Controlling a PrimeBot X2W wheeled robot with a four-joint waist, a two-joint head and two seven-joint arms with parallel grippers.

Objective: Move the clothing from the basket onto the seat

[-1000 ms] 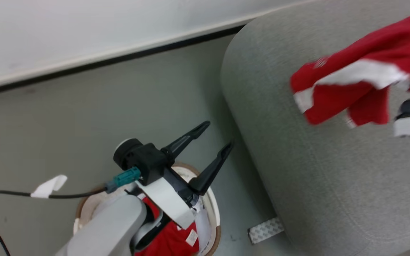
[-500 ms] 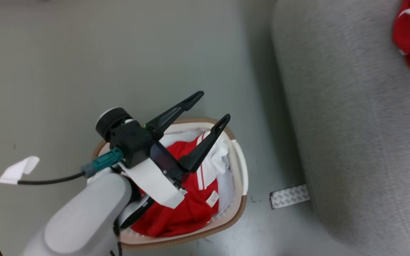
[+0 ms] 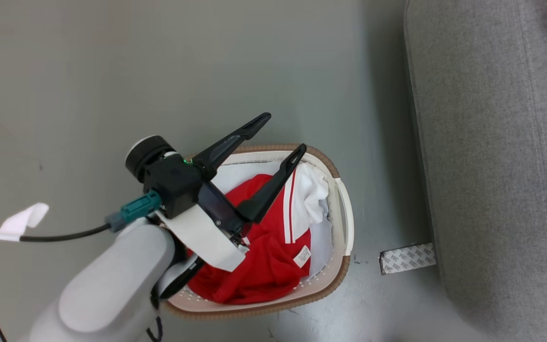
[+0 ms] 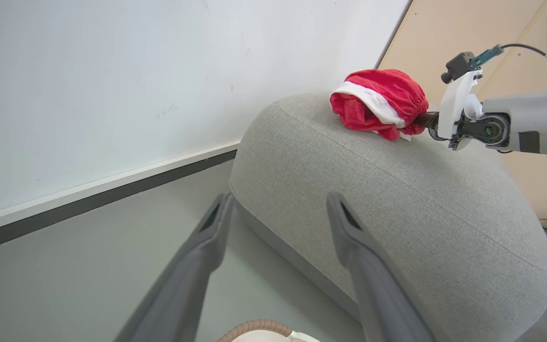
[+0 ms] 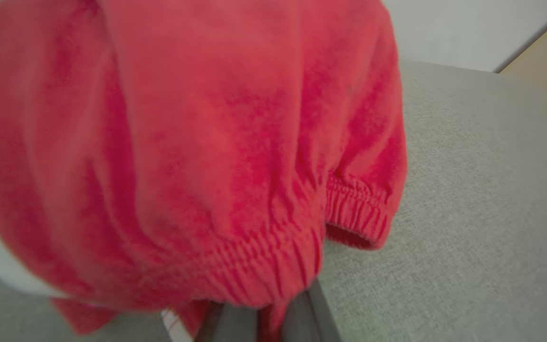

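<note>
Left claw: the left claw [image 3: 284, 133] hangs over the basket [image 3: 344, 209] with its 2 long dark fingers spread wide apart and nothing between them; their tips reach past the far brown rim.
Right claw: the right claw [image 5: 259, 320] is clamped tight on a bunched red garment [image 4: 378, 102] with a white band, the fabric draped over its fingers.
Held clothing: the bunched red garment sits at the rounded top of the grey seat [image 3: 492, 166], low against the upholstery; an elastic hem hangs just over the fabric.
Basket: it stands on the grey floor [image 3: 112, 71] near the seat, with a strip of floor between them.
Inside the basket: a second red garment [image 3: 259, 266] with 2 white stripes and a small white label lies crumpled beside a plain white cloth [image 3: 314, 190].
Floor: a patterned silver patch [image 3: 407, 258] lies at the foot of the seat.
Background: a white wall [image 4: 112, 71] with a dark baseboard runs behind the seat.
</note>
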